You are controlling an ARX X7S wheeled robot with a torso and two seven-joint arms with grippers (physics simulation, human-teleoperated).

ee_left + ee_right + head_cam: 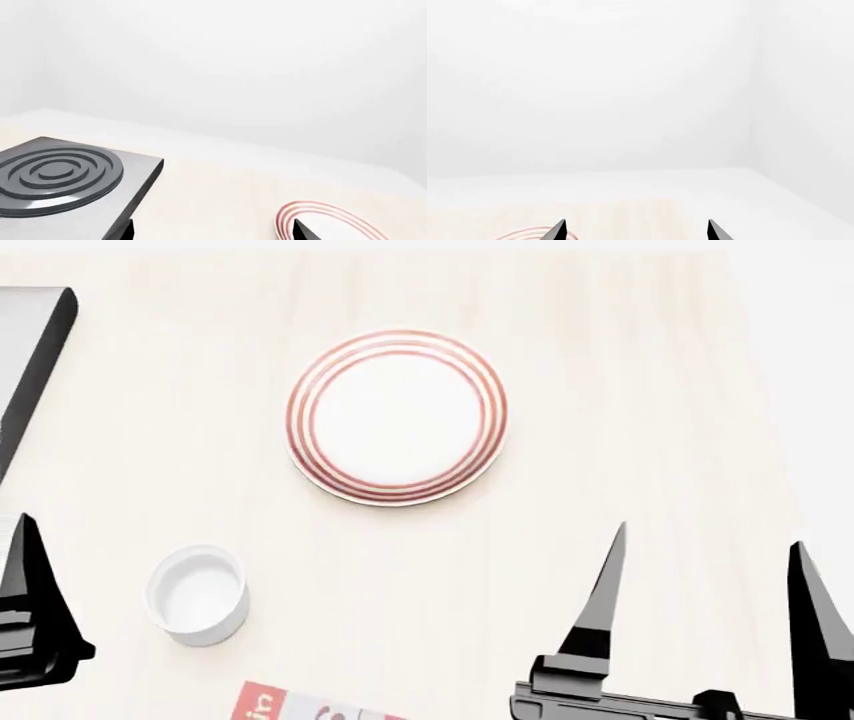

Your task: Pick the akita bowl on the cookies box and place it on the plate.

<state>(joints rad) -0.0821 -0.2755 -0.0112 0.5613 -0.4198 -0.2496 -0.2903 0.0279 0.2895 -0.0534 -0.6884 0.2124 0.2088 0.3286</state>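
Bowl is out of every view I have; only a red-and-white corner of the box (287,707) pokes in at 6 o'clock in my head view. Plate (396,418) lies bare on the pale table (641,390), just above centre toward 12. White cup (198,594) stands at 8 o'clock, well apart from the plate, near the box corner. My right gripper (705,585) sits at 4 o'clock, fingers spread wide, nothing between them. Left gripper (27,600) shows one finger at 9 o'clock; my left wrist view shows its tips wide apart, with a stove (60,175) beside the plate.
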